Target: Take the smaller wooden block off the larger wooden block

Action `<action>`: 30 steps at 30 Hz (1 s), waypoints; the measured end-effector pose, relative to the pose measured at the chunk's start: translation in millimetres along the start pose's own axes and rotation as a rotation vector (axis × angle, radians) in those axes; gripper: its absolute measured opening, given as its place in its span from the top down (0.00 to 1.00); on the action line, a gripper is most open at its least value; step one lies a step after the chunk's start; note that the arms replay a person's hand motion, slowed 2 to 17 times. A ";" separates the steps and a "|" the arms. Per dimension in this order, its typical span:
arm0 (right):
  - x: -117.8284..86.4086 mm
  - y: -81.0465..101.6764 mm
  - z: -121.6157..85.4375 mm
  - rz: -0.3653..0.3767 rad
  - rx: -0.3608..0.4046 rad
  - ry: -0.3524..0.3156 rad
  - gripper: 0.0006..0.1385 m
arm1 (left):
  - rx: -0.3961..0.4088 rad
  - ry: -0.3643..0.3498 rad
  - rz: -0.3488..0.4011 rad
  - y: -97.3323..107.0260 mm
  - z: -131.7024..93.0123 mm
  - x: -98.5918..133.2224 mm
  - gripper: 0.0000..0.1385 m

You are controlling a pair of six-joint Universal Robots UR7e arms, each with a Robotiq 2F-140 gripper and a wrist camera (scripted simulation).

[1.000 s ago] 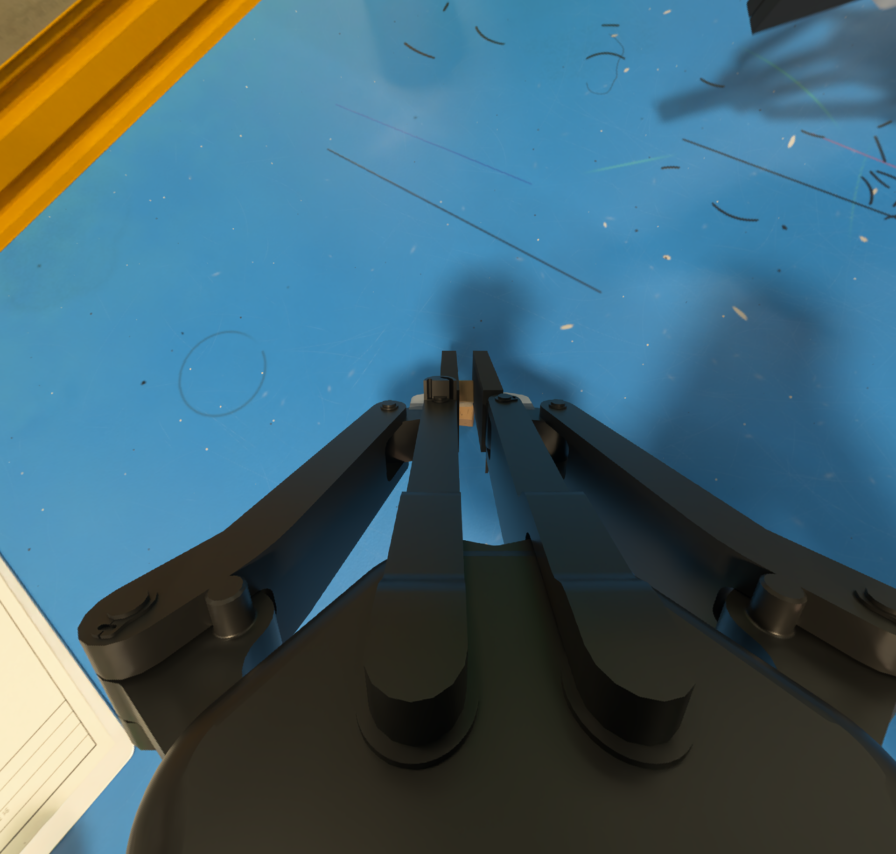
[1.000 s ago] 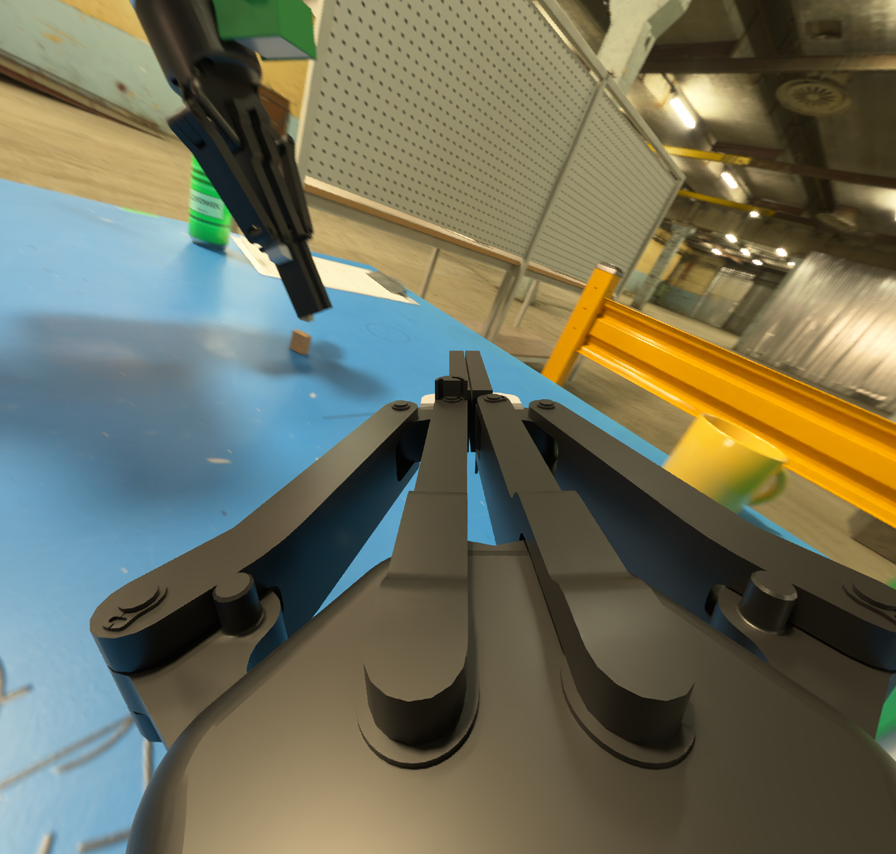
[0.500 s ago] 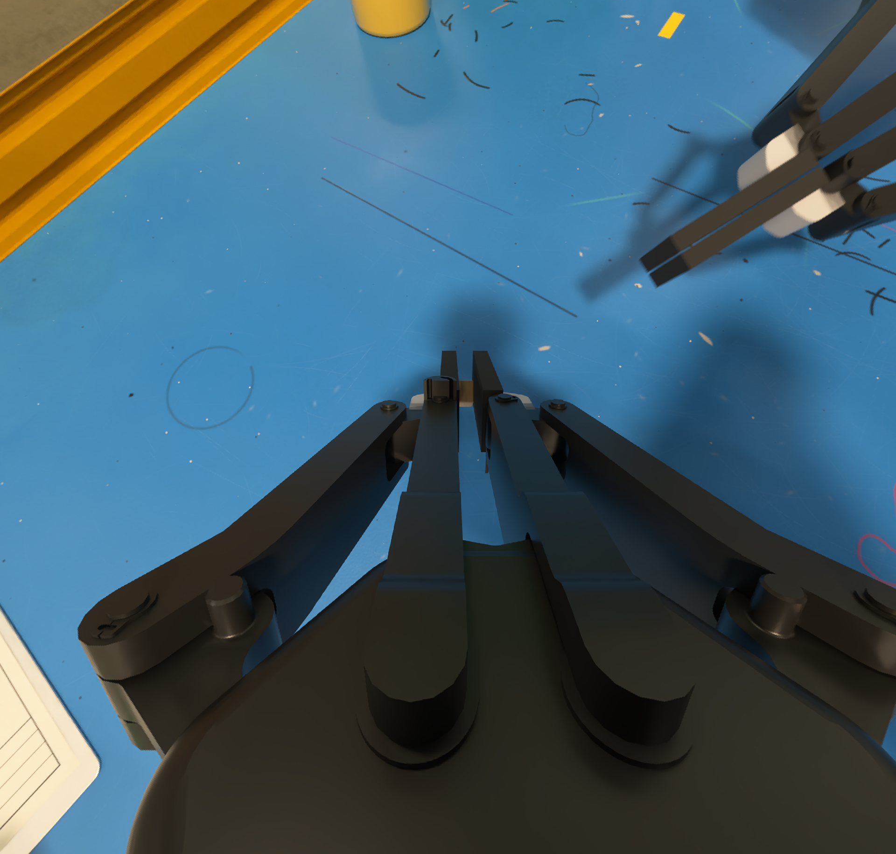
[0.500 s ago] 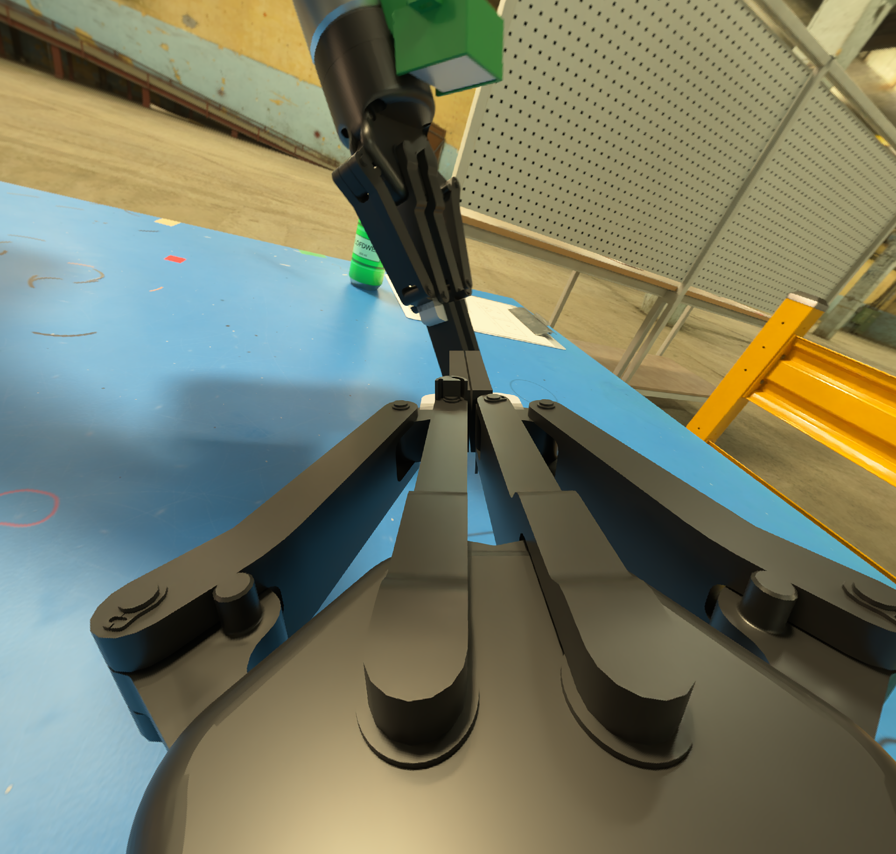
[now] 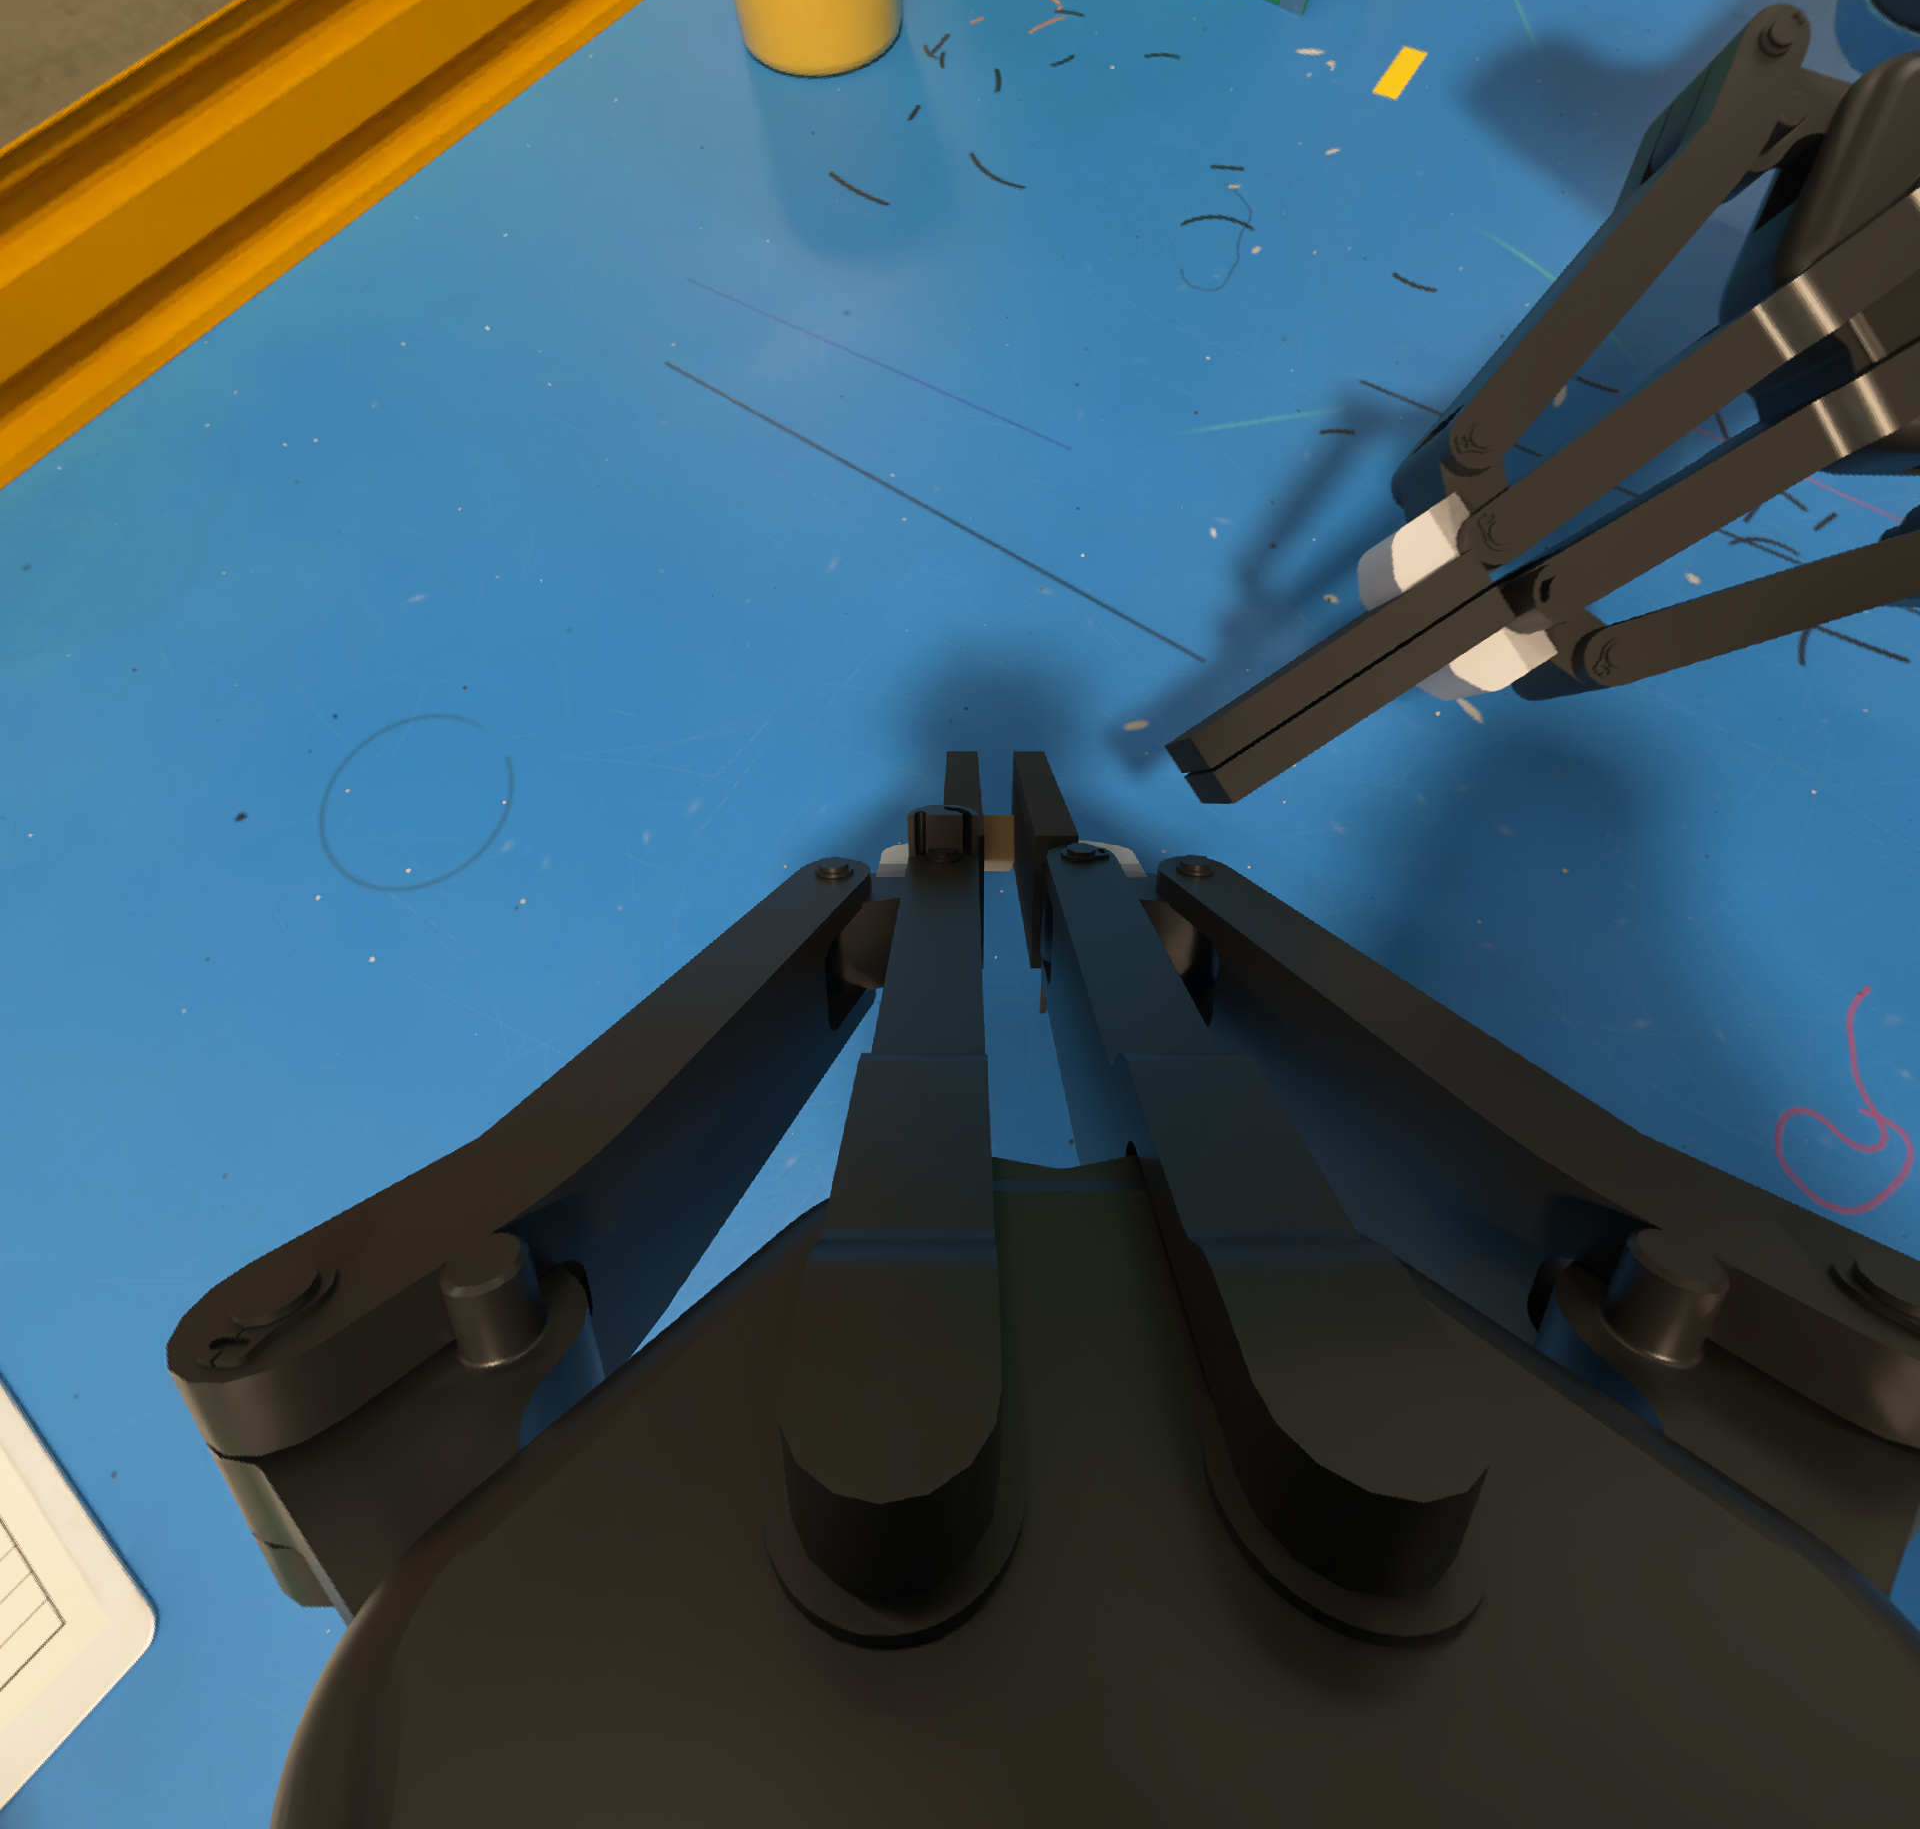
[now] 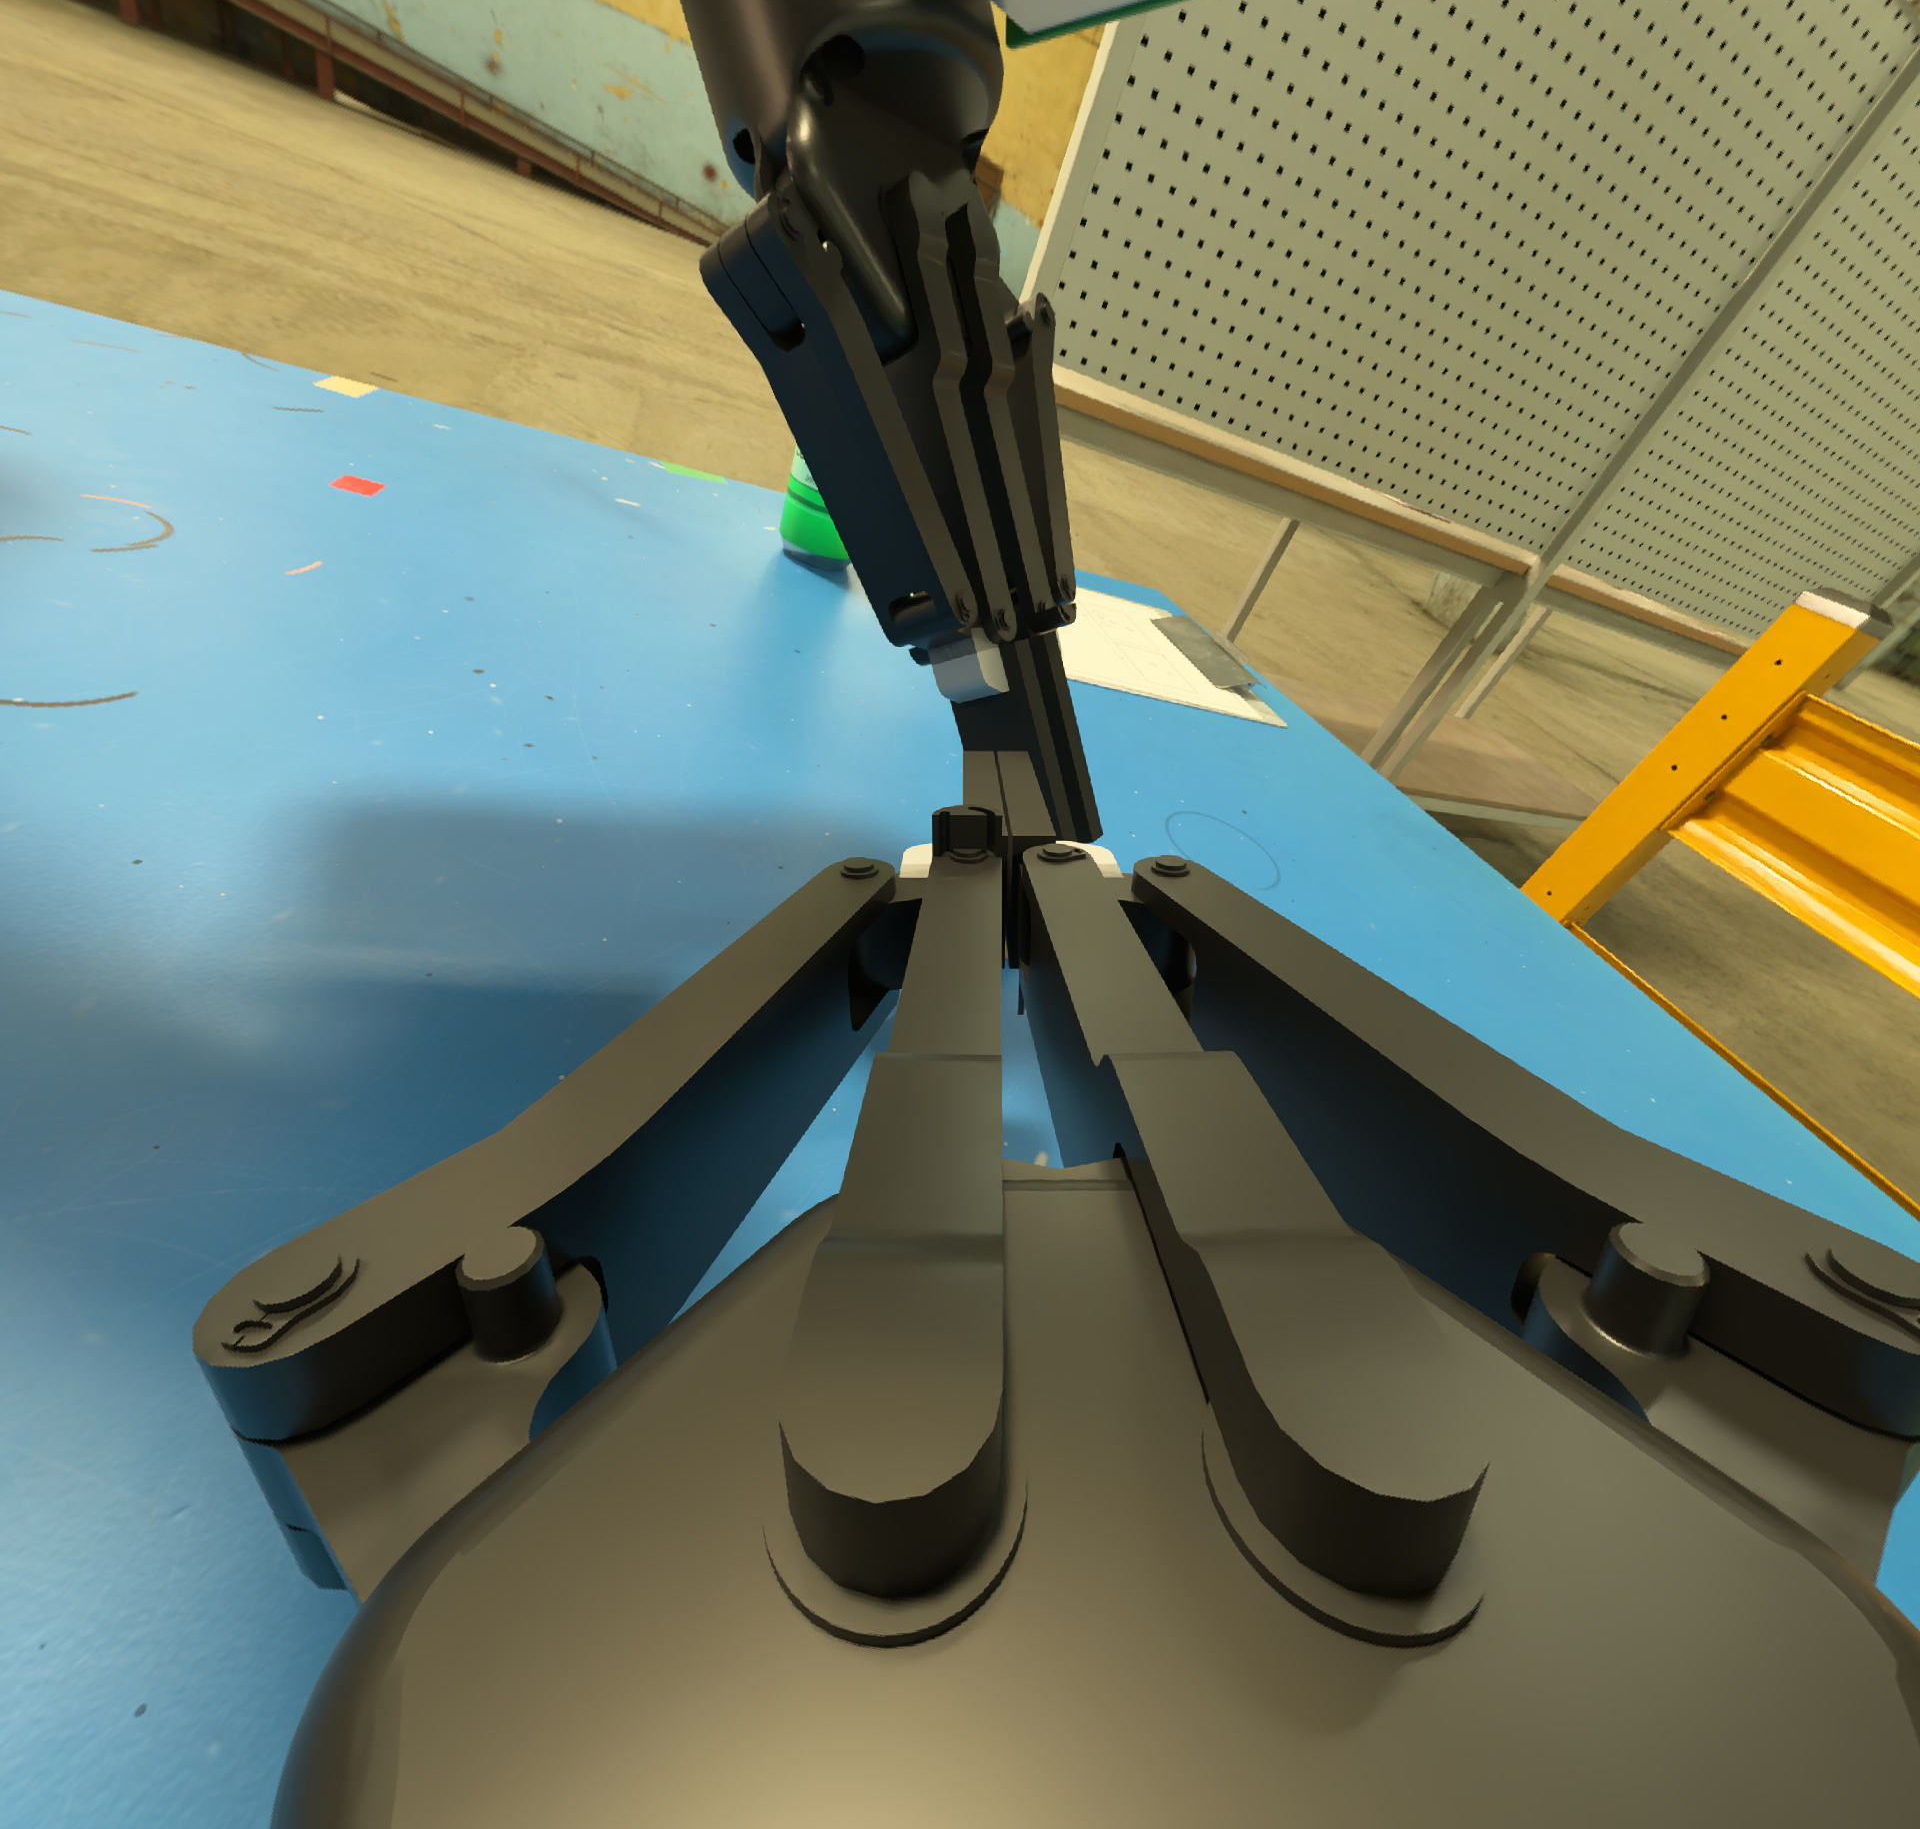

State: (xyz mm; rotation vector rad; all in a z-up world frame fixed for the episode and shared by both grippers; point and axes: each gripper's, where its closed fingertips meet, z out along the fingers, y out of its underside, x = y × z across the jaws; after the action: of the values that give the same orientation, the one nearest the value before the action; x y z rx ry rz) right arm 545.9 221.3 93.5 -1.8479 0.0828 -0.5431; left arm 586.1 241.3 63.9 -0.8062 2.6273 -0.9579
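blue table (image 5: 520,532); left tool (image 5: 995,792) pinching small block (image 5: 998,837).

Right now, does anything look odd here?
Yes: the right tool, shut and empty, points its tips very close to the left tool, which pinches the smaller wooden block. A collision looks possible. Nothing looks spilled or broken.

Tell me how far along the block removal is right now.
Done: the left gripper is shut on a small wooden block above the blue table; no larger block shows beneath it. In hand: holding it while the shut, empty right gripper hangs beside it. Left: setting it down; the larger block is out of view.
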 end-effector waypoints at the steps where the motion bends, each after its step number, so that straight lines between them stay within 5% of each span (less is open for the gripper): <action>1: -0.6 0.7 2.0 0.000 -0.007 -0.002 1.00 | 0.002 0.002 -0.002 0.6 -0.4 0.3 0.93; 15: -2.0 15.6 11.4 -0.023 -0.089 0.016 1.00 | 0.046 0.043 -0.043 6.0 -4.8 3.2 0.93; 30: -1.4 12.8 -16.9 -0.011 -0.074 0.043 1.00 | 0.094 0.093 -0.032 -1.8 -2.4 14.0 0.93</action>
State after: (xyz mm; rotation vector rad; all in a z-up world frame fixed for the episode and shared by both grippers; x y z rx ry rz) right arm 540.5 202.4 85.4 -1.9103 0.1226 -0.5943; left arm 574.5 233.4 66.4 -0.8012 2.6314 -1.1444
